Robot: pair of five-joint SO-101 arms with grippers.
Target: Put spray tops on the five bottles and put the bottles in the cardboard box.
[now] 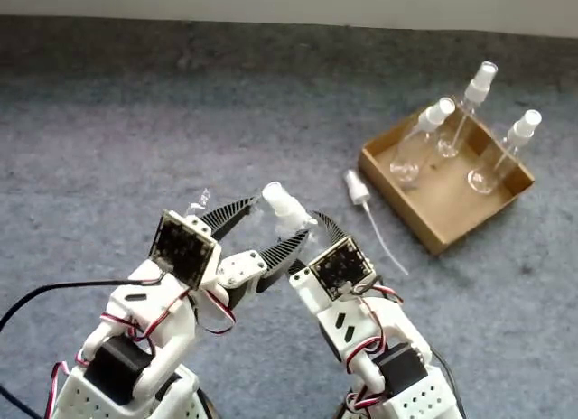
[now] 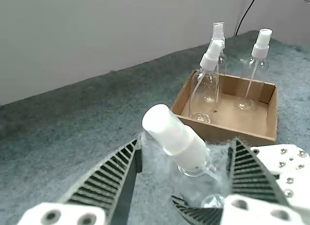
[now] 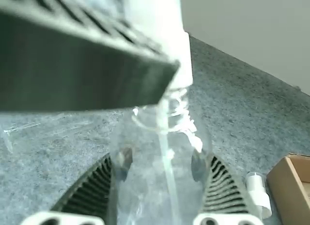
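- Where the grey, felt-like worktop (image 1: 135, 121) carries everything, the two arms stand side by side at its near edge, their wrists angled in toward each other.
- The left gripper (image 1: 282, 220) has its ribbed black fingers (image 2: 114, 179) spread apart, one on each side of a spray top; a gap shows between the top and at least one finger, so it is not pinching it.
- The right gripper (image 3: 160, 162) is closed on a clear bottle (image 3: 160, 186), with its fingers (image 3: 92, 186) pressed against opposite sides of the body.
- The cardboard box (image 1: 442, 202), shallow and open, sits toward the far right of the worktop, well apart from both grippers.
- Three spray bottles (image 1: 408, 157) stand upright inside the box, each with a white top on.
- The clear bottle is held tilted above the worktop, between the two wrists.
- The spray top (image 2: 174, 137) sits on that bottle's neck, and its thin tube runs down inside; whether it is fully seated I cannot tell.
- A loose spray top (image 1: 358, 188) lies on the worktop just beside the box, with its long tube trailing toward the right arm.
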